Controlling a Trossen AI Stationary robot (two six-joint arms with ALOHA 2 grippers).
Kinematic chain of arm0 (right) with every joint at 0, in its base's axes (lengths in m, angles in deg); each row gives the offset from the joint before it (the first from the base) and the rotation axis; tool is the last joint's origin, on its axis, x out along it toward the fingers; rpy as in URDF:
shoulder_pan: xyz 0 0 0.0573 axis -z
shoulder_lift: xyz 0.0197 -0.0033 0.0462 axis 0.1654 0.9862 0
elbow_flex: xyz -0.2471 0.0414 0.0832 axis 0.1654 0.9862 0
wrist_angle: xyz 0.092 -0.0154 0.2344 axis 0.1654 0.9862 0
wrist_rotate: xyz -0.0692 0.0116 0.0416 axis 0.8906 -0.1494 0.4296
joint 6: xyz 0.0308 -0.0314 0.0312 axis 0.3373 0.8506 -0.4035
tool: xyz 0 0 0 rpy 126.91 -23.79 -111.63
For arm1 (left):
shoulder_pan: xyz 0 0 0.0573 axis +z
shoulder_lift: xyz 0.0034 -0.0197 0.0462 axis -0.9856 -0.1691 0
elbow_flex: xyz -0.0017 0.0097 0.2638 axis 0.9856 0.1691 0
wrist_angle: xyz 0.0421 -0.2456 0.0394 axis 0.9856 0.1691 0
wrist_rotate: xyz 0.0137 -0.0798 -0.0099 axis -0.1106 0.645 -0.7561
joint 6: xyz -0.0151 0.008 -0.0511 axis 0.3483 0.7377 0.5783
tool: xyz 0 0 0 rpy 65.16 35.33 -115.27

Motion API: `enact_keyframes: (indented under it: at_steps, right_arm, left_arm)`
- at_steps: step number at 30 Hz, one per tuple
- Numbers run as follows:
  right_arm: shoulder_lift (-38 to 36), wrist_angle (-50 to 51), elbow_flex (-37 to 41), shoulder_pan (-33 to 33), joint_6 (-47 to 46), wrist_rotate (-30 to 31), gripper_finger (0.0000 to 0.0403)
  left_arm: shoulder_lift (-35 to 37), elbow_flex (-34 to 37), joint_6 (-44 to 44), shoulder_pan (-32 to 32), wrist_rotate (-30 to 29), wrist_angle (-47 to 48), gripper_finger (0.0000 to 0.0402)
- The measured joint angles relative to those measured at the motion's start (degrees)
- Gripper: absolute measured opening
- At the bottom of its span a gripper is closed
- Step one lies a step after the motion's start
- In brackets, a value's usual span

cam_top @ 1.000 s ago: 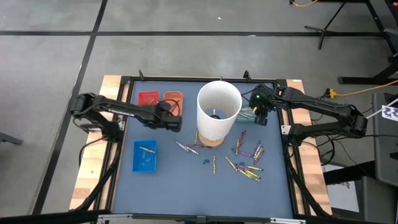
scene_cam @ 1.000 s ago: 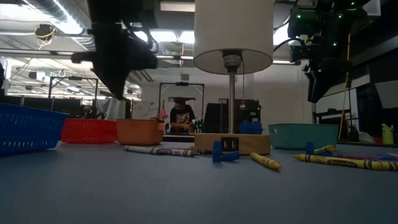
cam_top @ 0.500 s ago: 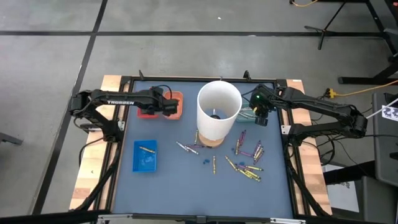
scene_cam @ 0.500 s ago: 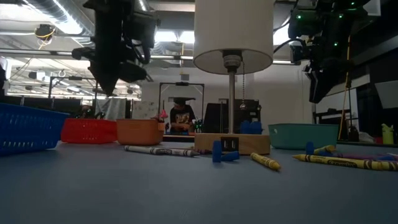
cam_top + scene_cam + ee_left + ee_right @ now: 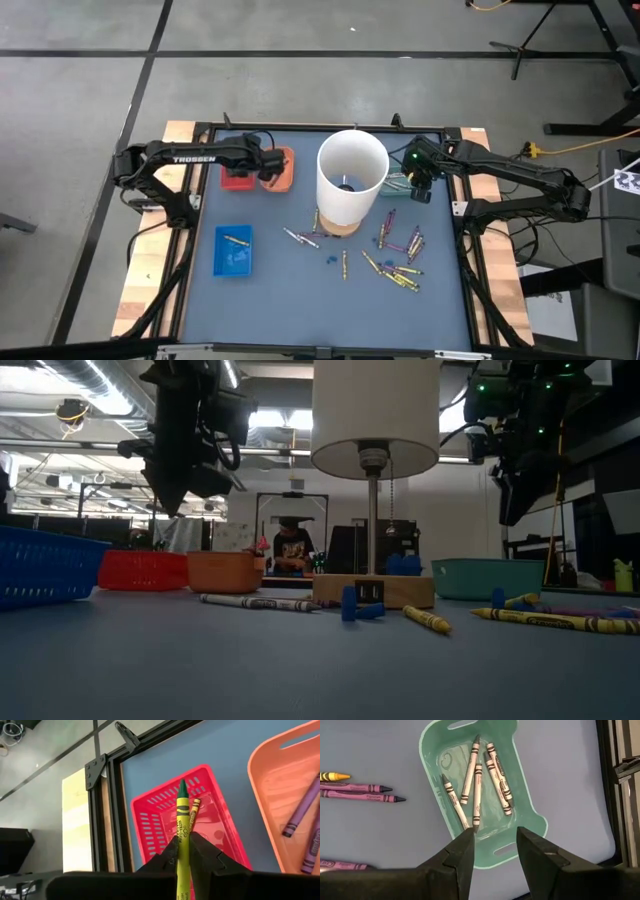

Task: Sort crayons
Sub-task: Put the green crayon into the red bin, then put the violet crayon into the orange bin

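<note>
from above, the left gripper [image 5: 268, 165] hangs over the red slotted plastic tray [image 5: 237, 160], beside the orange tray [image 5: 280, 168]; loose crayons [image 5: 400, 272] lie scattered right of the tall white cylinder [image 5: 352, 180]. the left wrist view shows it clenched on a yellow-green crayon [image 5: 181, 835]. in the right wrist view, the right gripper [image 5: 495, 851] hovers with fingers apart above the teal tray [image 5: 520, 785] of grey crayons [image 5: 477, 790].

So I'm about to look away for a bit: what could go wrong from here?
The left gripper pinches a yellow-green crayon above the red tray, close to the orange tray; released off-centre, it might land outside or in the wrong tray. The right gripper hangs open over the green tray; descending could nudge it.
</note>
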Motion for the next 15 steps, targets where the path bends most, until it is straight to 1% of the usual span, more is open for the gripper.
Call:
enact_keyframes:
  at_steps: [3,7,11,15]
  right_arm:
    - [0.0,0.17,0.0,0.02,-2.61,-3.41,0.0147]
    - [-0.01,2.1,0.0,0.0,-5.73,-7.38,0.0147]
    - [-0.02,3.83,0.0,0.0,-10.25,-8.02,0.0147]
    - [-0.02,4.79,-0.02,-0.02,-14.25,-8.03,0.0147]
  left_arm:
    - [0.0,0.0,-1.8,0.7,0.0,0.0,0.0028]
    - [0.0,-0.02,-3.32,2.08,0.01,-0.01,0.006]
    - [0.0,-0.02,-4.38,3.27,0.0,0.0,0.0085]
    - [0.0,-0.02,-4.38,4.26,-0.02,-0.02,0.0091]
